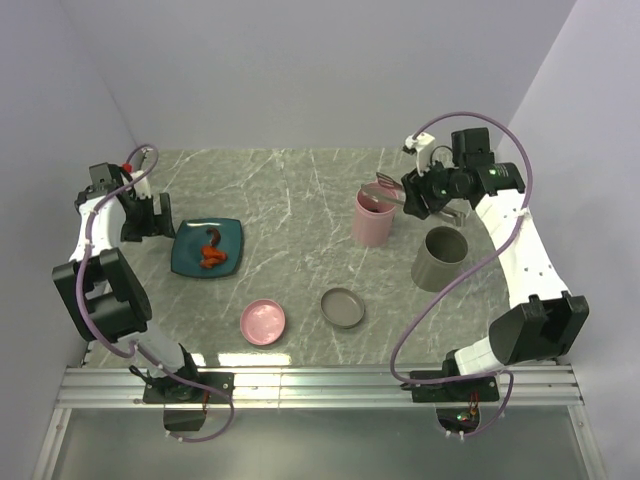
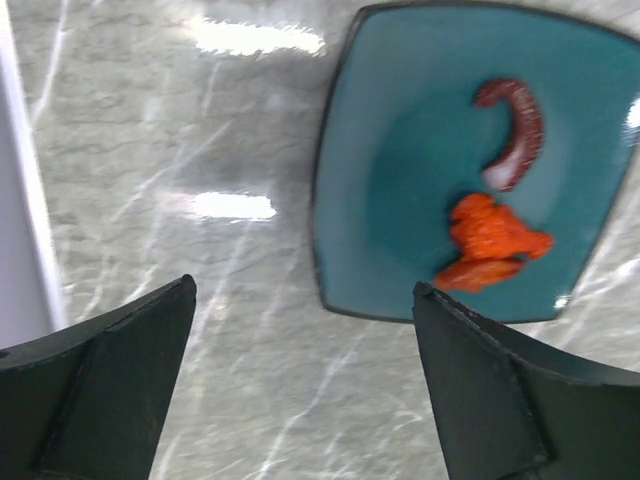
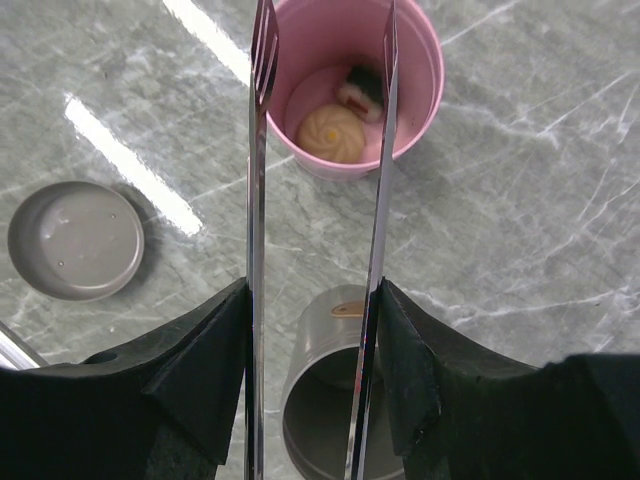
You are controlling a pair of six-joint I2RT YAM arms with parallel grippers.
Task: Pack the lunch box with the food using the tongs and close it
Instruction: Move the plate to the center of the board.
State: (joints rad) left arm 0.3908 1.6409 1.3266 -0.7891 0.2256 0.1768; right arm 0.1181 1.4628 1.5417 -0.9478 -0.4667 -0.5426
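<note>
Your right gripper (image 3: 312,300), jaws clamped on the tongs (image 3: 385,150), poises their parted tips over the pink lunch box (image 3: 420,90), bun (image 3: 333,133) inside, seemingly just after a drop. Well left of it, red-orange bits (image 2: 490,235) wait beside your left gripper (image 2: 303,300), jaws wide open.

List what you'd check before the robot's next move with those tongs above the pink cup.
1. Tongs gripped by right gripper: ok, both arms between its fingers.
2. Tongs carrying nothing: ok, as far as visible.
3. Pink cup open: ok, a bun and a dark piece inside.
4. Teal plate emptied: not ok, red-orange bits and a dark red piece lie on it.
5. Left gripper free: ok, open near the plate, holding nothing.
6. Pink lid reachable: cannot tell; it lies on the table, apart from the cup.
</note>
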